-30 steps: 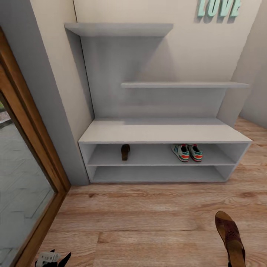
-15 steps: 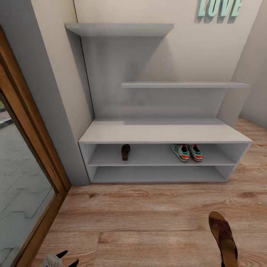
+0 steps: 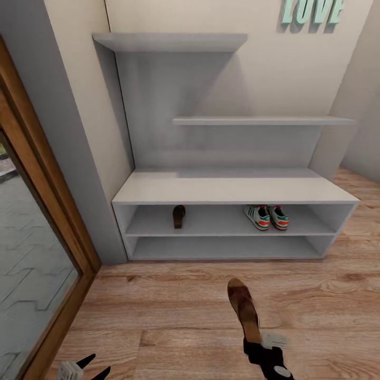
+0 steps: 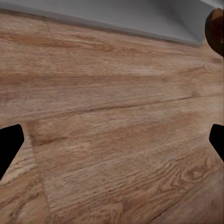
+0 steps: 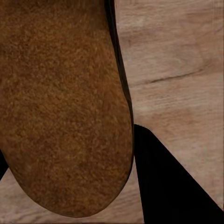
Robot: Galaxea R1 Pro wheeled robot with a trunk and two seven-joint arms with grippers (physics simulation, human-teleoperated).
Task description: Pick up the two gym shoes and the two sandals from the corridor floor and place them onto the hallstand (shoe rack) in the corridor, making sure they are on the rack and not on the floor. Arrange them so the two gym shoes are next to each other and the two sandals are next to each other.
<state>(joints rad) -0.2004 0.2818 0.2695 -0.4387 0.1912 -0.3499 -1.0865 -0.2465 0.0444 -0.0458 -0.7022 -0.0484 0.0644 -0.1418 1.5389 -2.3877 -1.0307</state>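
In the head view the light grey hallstand (image 3: 232, 187) stands against the wall. On its upper low shelf lie one brown sandal (image 3: 179, 216) at the left and the two gym shoes (image 3: 257, 217) (image 3: 278, 217) side by side at the right. My right gripper (image 3: 257, 342) is shut on the heel of the other sandal (image 3: 243, 309), held above the corridor floor (image 3: 174, 311) with its toe toward the rack. The right wrist view looks onto that sandal's sole (image 5: 60, 102), with one black finger (image 5: 172, 186) beside it. My left gripper (image 3: 97, 367) (image 4: 112, 144) hangs open over the floor, holding nothing.
A wood-framed glass door (image 3: 31, 253) runs along the left. Two staggered shelves (image 3: 169, 41) (image 3: 261, 121) sit on the rack's back panel, under green "LOVE" letters (image 3: 311, 10). The bench top and the lowest shelf (image 3: 227, 248) are bare.
My right gripper has carried the sandal left and toward the rack, from the lower right corner to the lower middle, turning it more on edge. The left gripper has barely moved.
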